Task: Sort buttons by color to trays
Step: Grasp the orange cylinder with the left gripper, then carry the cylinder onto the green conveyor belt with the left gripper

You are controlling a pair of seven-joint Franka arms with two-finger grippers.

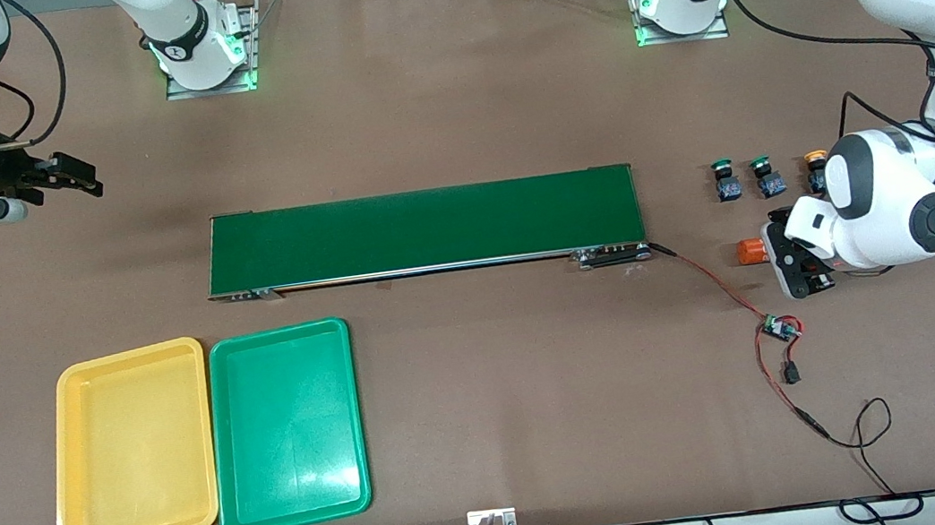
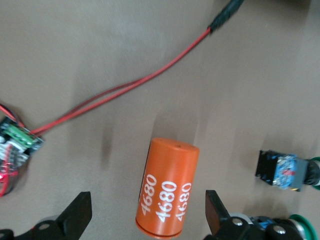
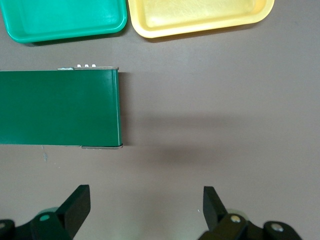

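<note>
I see the left gripper [image 2: 147, 212] low over the worktop [image 1: 491, 440] at the left arm's end, fingers [image 2: 80, 210] spread wide, holding nothing, straddling an orange cylinder [image 2: 167, 192] with white numbers that lies on its side between them; I can't tell if either finger touches it. Just farther from the front camera than that cylinder, three buttons show in a row: two green-capped buttons [image 1: 724, 179] [image 1: 766, 175] side by side and one yellow-orange button [image 1: 816, 170] partly hidden by the left arm; I can't see a fourth. Red wire [image 1: 709, 280] runs from the conveyor belt [image 1: 423, 229] end to a small circuit board [image 1: 777, 328] nearer the camera. The right gripper [image 1: 72, 174] waits up in the air over bare worktop at the right arm's end, fingers [image 3: 77, 205] wide apart, nothing in them. The yellow tray [image 1: 140, 522] and green tray [image 1: 297, 513] sit side by side, touching or nearly so, nearer the camera than the belt, toward the right arm's end, yellow one outermost. Both trays hold nothing.
</note>
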